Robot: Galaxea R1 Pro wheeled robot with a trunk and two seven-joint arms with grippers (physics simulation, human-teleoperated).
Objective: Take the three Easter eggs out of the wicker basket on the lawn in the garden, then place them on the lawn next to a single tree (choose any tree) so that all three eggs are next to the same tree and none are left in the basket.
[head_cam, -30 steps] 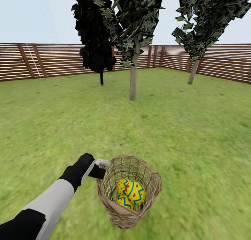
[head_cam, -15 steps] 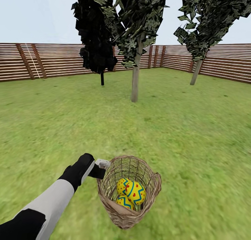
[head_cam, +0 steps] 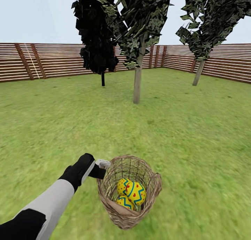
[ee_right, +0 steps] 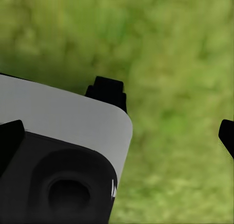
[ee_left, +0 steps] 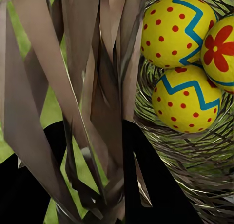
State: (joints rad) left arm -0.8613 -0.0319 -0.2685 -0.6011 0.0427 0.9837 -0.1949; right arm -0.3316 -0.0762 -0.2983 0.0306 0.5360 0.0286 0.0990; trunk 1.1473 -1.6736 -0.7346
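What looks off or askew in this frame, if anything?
Nothing spilled or damaged. The small brown wicker basket hangs tilted from the left gripper, clamped at its rim, with all three yellow zigzag-banded Easter eggs inside. In the left wrist view, wicker strands crowd between the black fingers.

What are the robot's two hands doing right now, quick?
Left gripper: closed on the wicker basket rim.
Right gripper: open, holding nothing, above the lawn.
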